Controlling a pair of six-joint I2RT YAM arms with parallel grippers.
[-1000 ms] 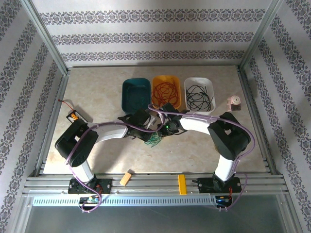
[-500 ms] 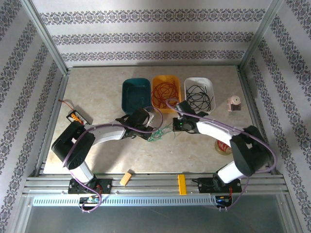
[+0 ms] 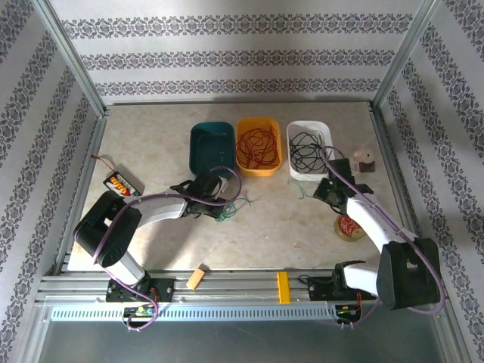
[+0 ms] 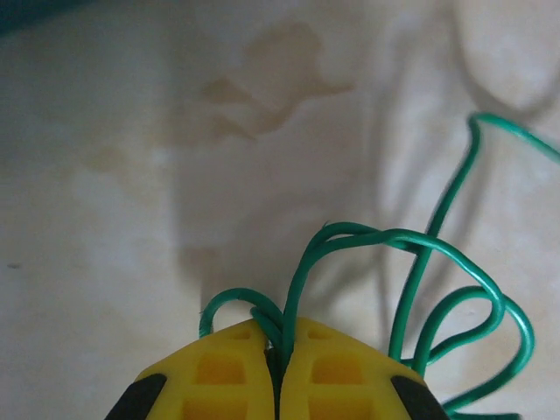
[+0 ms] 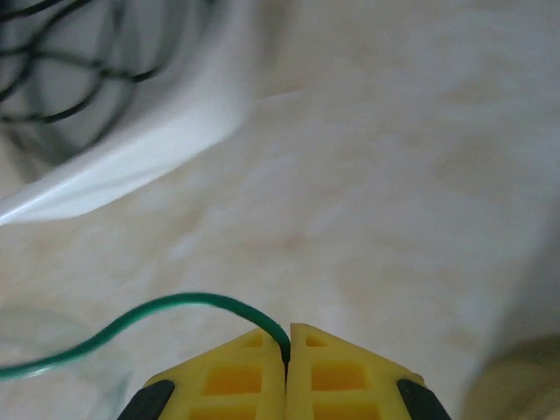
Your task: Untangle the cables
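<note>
1. Gripping a bunch of green cable loops (image 4: 411,254), the left gripper (image 4: 277,350) has its jaws closed on the strands, over the table (image 3: 151,144) just in front of the teal tray (image 3: 208,147).
2. Right gripper (image 5: 287,346): jaws closed, pinching one green strand (image 5: 175,306) near the front edge of the white tray (image 3: 310,123).
3. Red cables (image 3: 257,147) lie in the orange tray (image 3: 259,121); black cables (image 3: 308,151) lie in the white tray.

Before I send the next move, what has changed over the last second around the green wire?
The right gripper swung right, from the centre toward the white plastic tray, shut on an end of the thin green wire and drawing it out. The left gripper eased slightly left, still shut on that wire's loops. The teal plastic tray and orange plastic tray stayed put.
</note>
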